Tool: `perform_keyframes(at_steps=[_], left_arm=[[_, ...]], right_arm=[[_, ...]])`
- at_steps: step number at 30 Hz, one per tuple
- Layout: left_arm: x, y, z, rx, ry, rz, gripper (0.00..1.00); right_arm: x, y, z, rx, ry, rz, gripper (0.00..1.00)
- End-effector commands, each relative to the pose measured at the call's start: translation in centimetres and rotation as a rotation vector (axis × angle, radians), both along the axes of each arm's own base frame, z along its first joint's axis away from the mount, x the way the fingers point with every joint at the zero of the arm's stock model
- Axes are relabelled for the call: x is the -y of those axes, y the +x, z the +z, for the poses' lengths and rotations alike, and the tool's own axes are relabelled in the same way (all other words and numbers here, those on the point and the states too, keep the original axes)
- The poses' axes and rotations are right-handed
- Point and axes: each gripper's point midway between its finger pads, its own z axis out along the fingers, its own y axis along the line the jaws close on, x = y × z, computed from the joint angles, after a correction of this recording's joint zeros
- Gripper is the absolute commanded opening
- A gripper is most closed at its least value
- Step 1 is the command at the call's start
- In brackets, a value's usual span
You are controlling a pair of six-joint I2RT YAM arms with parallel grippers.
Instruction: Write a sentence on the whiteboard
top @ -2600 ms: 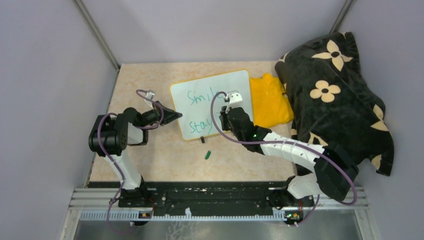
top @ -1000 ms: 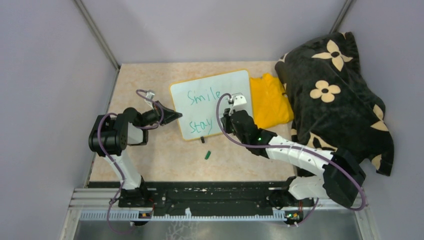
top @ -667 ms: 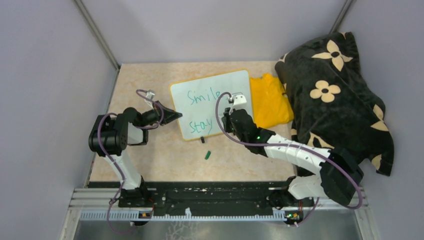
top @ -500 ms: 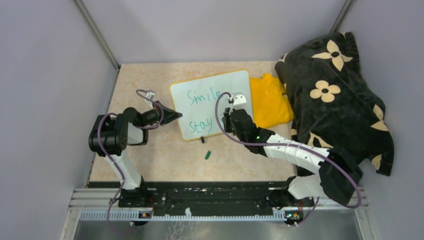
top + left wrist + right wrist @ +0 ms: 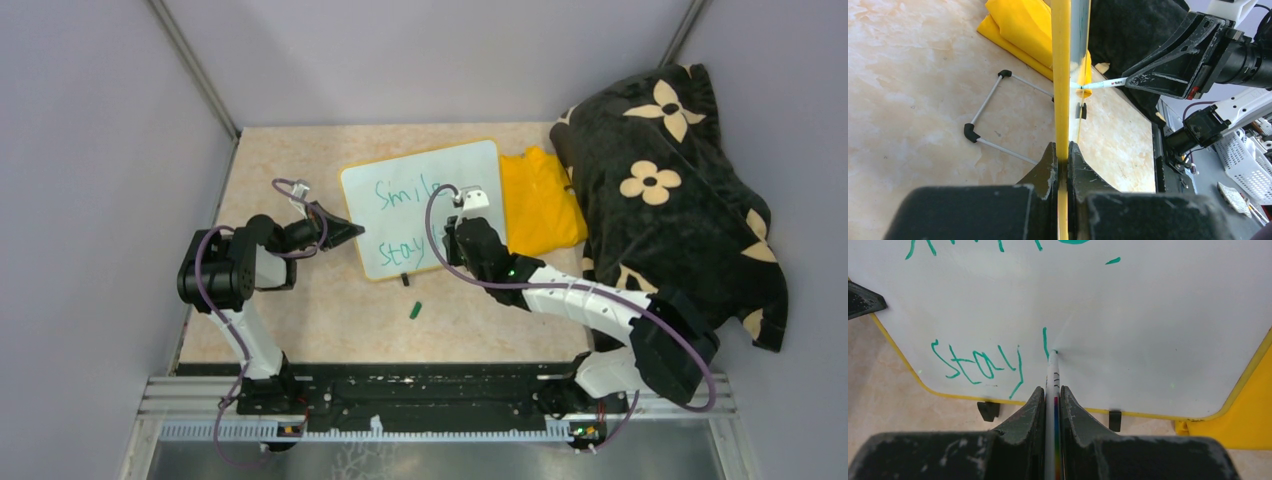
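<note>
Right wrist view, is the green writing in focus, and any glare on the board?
Right wrist view: the sentence is crisp on the evenly lit whiteboard, no harsh glare; the right gripper nearest the lens is soft. Left wrist view: the board, edge-on, shows mirror-like reflections; the left gripper is blurred close up.

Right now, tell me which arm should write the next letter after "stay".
Right. The right tool grips the white marker, tip on the glossy white, yellow-framed whiteboard beside the green "stay" lettering. The left tool is clamped on the board's edge.
</note>
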Motion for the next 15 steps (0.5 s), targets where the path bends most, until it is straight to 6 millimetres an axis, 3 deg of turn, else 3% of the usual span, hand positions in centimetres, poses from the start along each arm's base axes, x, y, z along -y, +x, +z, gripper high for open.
perform_keyframes(at_steps=[1, 8, 15], left_arm=[[0.7, -0.2, 0.4, 0.132, 0.024, -0.030, 0.00], [0.8, -0.2, 0.4, 0.130, 0.023, -0.031, 0.00], [0.8, -0.2, 0.4, 0.132, 0.024, -0.031, 0.00]], right_arm=[[-1.1, 1.2, 2.0, 0.024, 0.054, -0.002, 0.00], [-1.7, 0.8, 1.4, 0.006, 0.061, 0.032, 0.00], [-0.7, 0.6, 0.8, -0.006, 0.035, 0.004, 0.00]])
